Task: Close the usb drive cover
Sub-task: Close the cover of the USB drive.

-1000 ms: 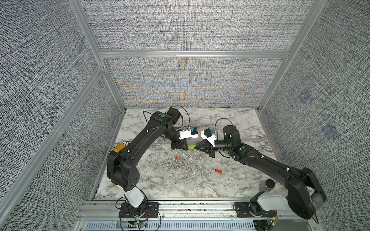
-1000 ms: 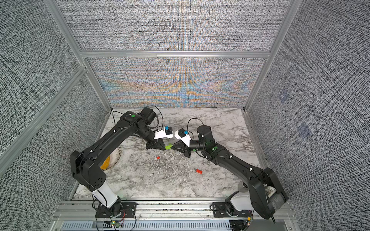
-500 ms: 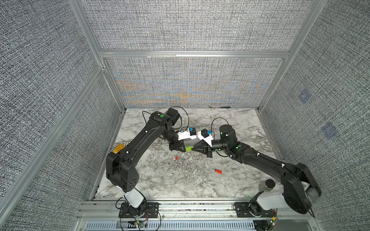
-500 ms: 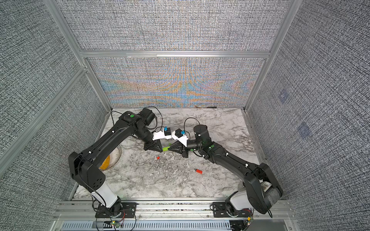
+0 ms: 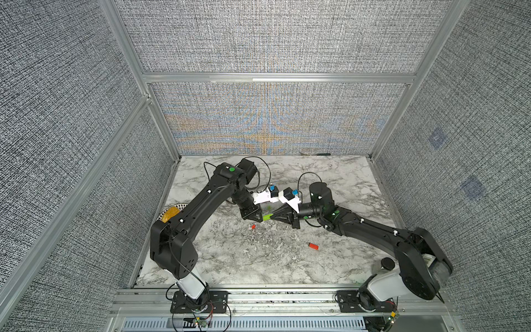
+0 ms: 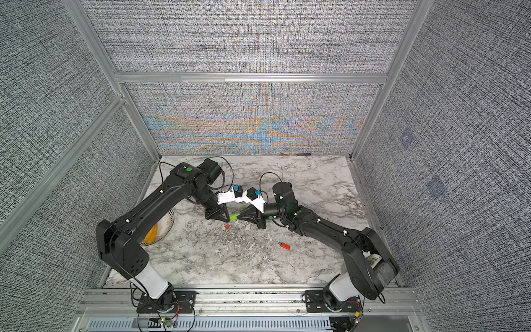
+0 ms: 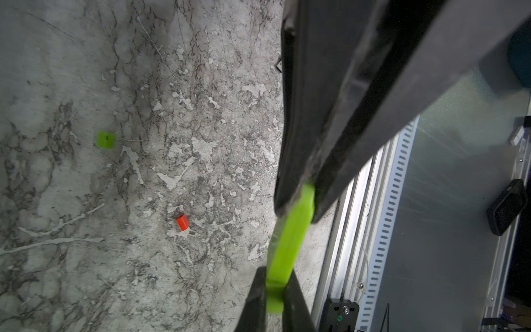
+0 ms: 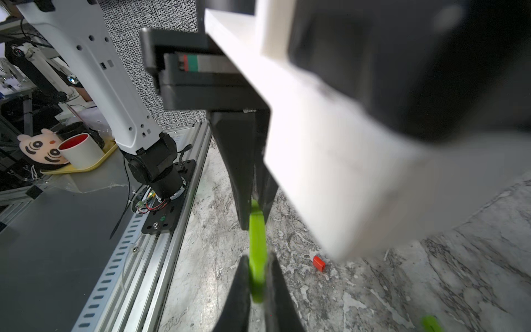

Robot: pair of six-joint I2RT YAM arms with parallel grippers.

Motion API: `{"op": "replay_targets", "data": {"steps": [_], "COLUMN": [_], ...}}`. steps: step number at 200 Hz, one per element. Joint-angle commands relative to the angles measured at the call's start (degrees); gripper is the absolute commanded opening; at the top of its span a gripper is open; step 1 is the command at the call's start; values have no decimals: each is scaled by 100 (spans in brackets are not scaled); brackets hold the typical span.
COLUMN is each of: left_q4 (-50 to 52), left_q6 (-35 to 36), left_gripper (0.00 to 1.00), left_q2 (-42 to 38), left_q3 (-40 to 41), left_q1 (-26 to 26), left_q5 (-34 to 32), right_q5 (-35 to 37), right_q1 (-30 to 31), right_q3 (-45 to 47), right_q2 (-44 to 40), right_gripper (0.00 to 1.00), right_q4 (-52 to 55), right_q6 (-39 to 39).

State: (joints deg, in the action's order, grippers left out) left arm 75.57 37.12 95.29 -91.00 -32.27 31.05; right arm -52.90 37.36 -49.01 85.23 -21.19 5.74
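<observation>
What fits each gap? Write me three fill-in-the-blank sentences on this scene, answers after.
The left gripper and the right gripper both clamp a ____ stick.
The usb drive lies on the ____, in no gripper.
The loose cover is ____ in colour.
Missing: green; table; red.

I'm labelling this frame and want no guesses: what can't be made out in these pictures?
usb drive: tiny in both top views, plug detail unreadable.
cover: too small in any view to show its open end.
green stick: ends hidden inside left gripper and right gripper, wrist views.
yellow dish: partly hidden behind left arm, top views.
</observation>
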Motion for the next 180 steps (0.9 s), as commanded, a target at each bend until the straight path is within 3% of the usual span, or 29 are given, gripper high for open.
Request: {"op": "replay_targets", "data": {"steps": [1, 68, 92, 106, 143, 180], "left_q4": [-2771, -2160, -2111, -2043, -1875, -2004], "left_q6": [-315, -13, -132, -190, -535, -1276], "left_gripper": [0, 0, 0, 0, 0, 0], "left_q2": [-44, -96, -67, -16, 240, 749], "left_q3": [-46, 98, 275, 278, 204, 42], "left_q1": [-138, -107, -95, -86, -80, -79], "left_q5": [2573, 1861, 1617, 1566, 1222, 1175], "right_q5": [-393, 148, 343, 457, 933, 1730], "right_q1": [219, -59, -186, -274, -651, -1301], "right_q3": [-116, -88, 61, 135, 589, 1368], "right_q2": [122, -217, -508, -681, -1298, -2256], "right_gripper": [0, 0, 28, 34, 64, 77], "right_q4": [-276, 476, 560, 575, 711, 406], "right_q6": [-91, 318, 386, 384, 323, -350]}}
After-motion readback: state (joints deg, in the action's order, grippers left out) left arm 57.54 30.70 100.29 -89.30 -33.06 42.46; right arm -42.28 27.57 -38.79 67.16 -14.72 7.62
